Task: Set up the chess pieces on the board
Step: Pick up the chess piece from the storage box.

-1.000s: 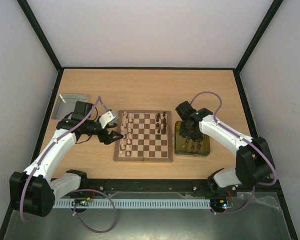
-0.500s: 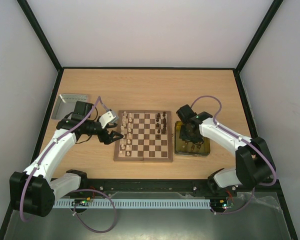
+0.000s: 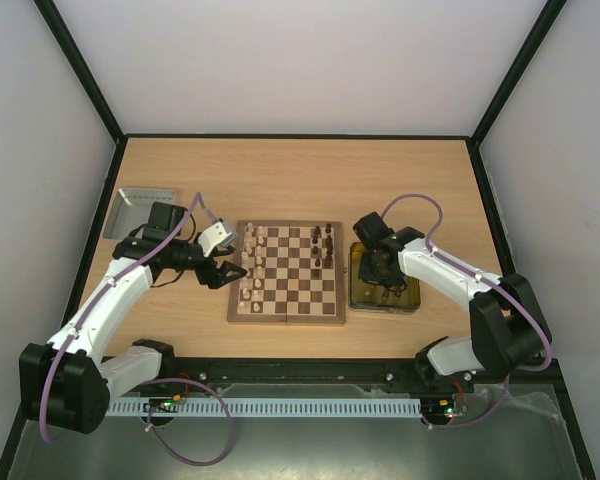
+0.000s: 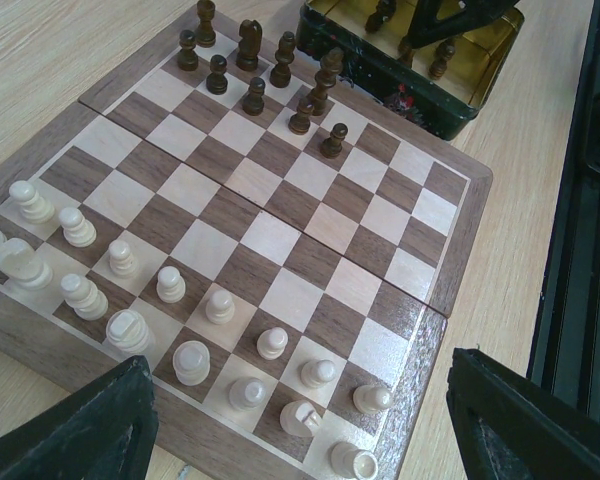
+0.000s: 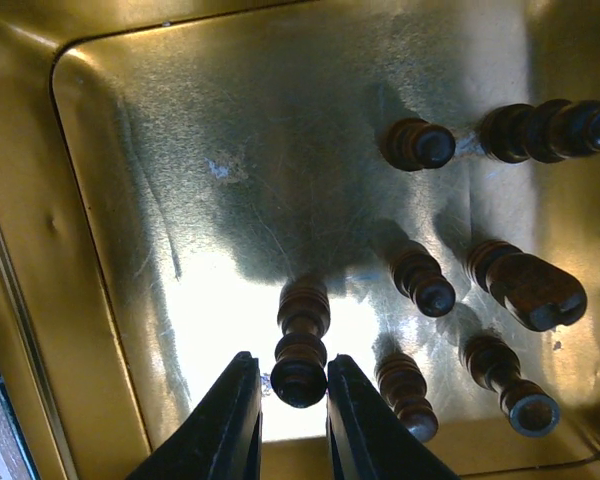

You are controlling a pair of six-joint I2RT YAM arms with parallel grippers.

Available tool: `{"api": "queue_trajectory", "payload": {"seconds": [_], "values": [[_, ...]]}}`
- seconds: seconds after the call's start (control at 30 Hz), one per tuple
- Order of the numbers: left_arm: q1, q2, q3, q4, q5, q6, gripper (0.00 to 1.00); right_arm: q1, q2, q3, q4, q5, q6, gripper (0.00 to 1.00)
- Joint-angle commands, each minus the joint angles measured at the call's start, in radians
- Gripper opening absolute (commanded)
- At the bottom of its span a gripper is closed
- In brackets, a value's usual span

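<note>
**Right hand narrow round a dark piece in the tray, left hand wide at the board**

From above, we see the board [image 3: 287, 285] lying flat between the two hands, its fold seam running from the near edge to the far one. The left hand [image 3: 232, 271] sits just off the board's left edge and points across it. The cream pieces [image 3: 248, 262] stand right ahead of its fingertips, and the dark pieces [image 3: 327, 245] stand along the side farthest from it. The right hand [image 3: 384, 283] points down into the yellow tray [image 3: 356, 296], just beside the board. A silver tray [image 3: 138, 212] lies behind the left arm. At this size we cannot tell one kind of piece from another.

The left wrist view shows that hand's jaws wide apart with nothing between them, both fingertips in view in the lower corners. Every piece on the board stands upright, long axis vertical. One cream piece at the left edge is cut off, and the tray beyond the far corner is cropped at the top.

In the right wrist view, the fingers [image 5: 230, 430] are drawn in narrow on either side of one dark piece [image 5: 300, 345]. It stands on the tray floor with its top towards the hand and its long axis roughly in line with the fingers. The right finger looks to be touching it. We cannot tell whether the left one does, or whether the piece is actually gripped. Six more dark pieces lie to the hand's right, and the top-right one is cut off at the frame edge. We cannot tell whether they stand or lean.
</note>
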Motion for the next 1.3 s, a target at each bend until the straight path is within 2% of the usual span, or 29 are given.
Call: {"api": "queue_trajectory", "payload": {"seconds": [0.0,0.4,0.47,0.53,0.93,1.27], "values": [[-0.007,-0.013,-0.015,0.011,0.002,0.002,0.80,-0.007,0.008,-0.012,0.019,0.011,-0.004,0.18],[-0.007,-0.015,-0.017,0.011,0.002,0.002,0.80,-0.010,0.026,-0.038,0.050,-0.001,-0.001,0.17],[-0.007,-0.015,-0.017,0.012,0.003,0.002,0.80,-0.009,0.026,-0.039,0.048,0.002,0.001,0.13],[-0.006,-0.014,-0.016,0.012,0.002,0.002,0.80,-0.010,0.021,-0.032,0.039,0.011,0.003,0.03],[-0.007,-0.012,-0.017,0.012,0.004,0.002,0.80,-0.005,-0.028,0.153,-0.111,0.087,-0.020,0.02],[-0.009,-0.006,-0.017,0.014,0.003,0.001,0.80,0.147,-0.003,0.244,-0.138,0.083,0.037,0.02]]}}
